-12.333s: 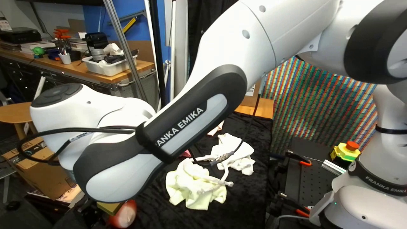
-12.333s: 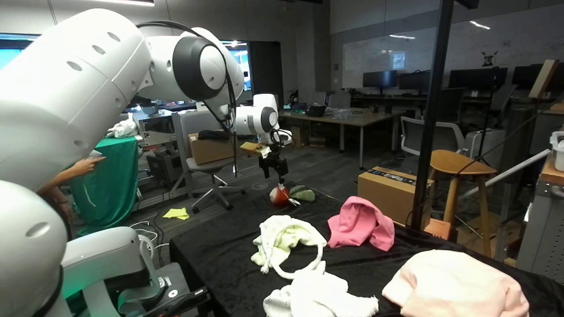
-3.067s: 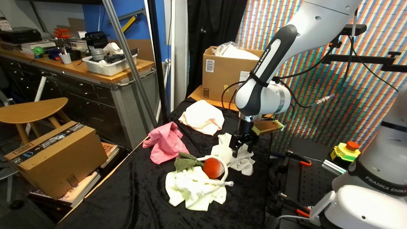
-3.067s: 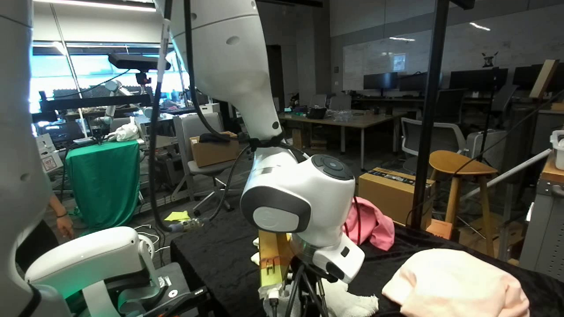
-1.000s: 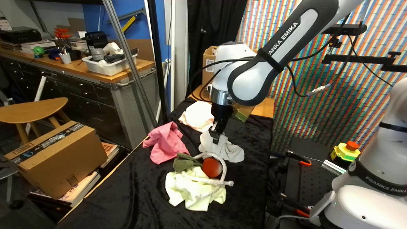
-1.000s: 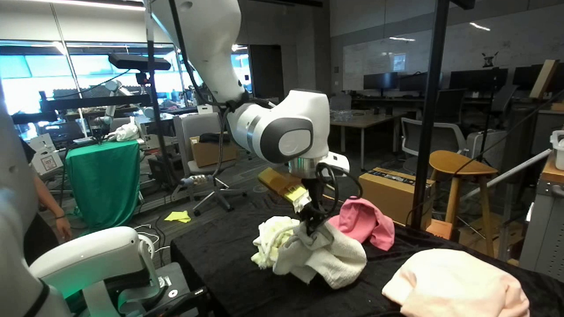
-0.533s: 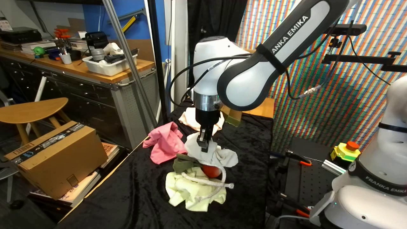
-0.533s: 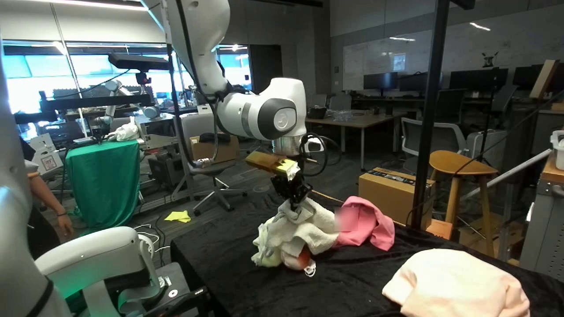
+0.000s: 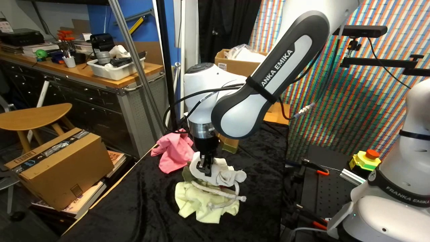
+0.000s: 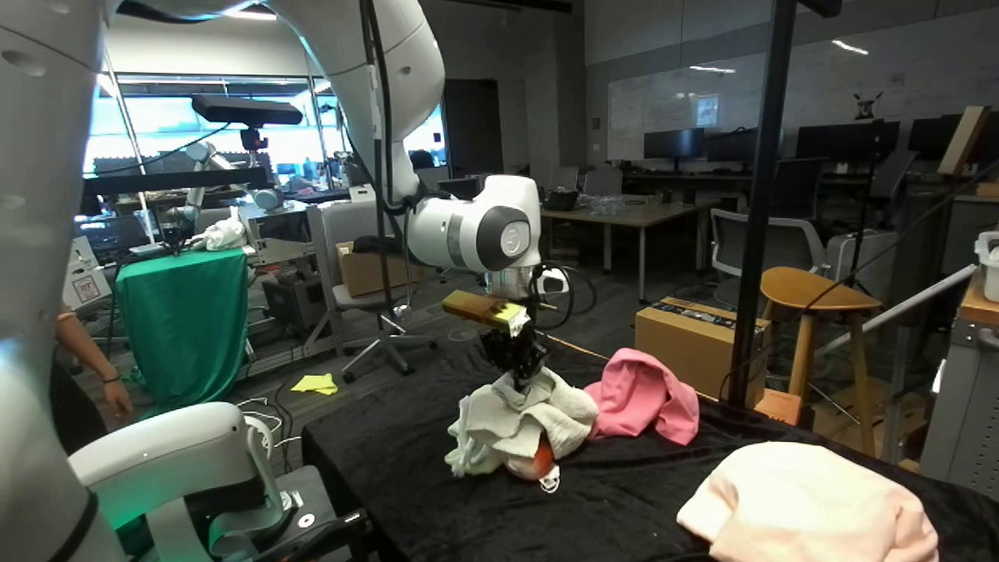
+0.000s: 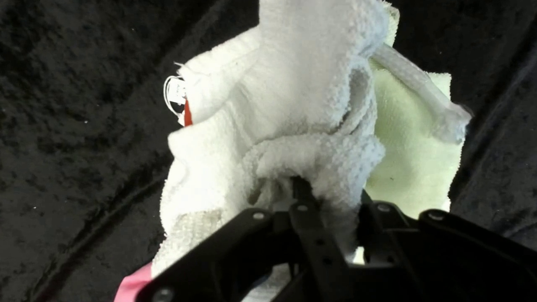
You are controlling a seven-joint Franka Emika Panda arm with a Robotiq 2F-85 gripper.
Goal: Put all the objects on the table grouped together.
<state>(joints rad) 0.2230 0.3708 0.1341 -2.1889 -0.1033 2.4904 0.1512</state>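
A white cloth [image 9: 228, 176] is bunched between the fingers of my gripper [image 11: 333, 197], which is opening. In both exterior views the cloth lies draped over the pile below. That pile holds a pale yellow-green cloth [image 9: 201, 203], a white rope [image 9: 216, 191], a dark green soft item [image 9: 187, 174] and a red-and-white ball [image 10: 544, 459]. The ball is mostly covered; only a red sliver shows in the wrist view. Beside the pile sits a pink cloth [image 10: 644, 398]. A pale pink cloth [image 10: 812, 499] lies apart, nearer that camera; the arm hides it in an exterior view.
Black fabric [image 9: 258, 211] covers the table. A dark pole [image 10: 769, 195] rises at the table's edge, past the pink cloth. On the floor beside the table stands a cardboard box [image 9: 63, 168]. An emergency stop button [image 9: 372, 154] sits near the robot's base.
The ball and green item have come into the pile from the table's far end. Over the last second, my gripper has carried the white cloth over the pile and lowered it, covering most of the ball.
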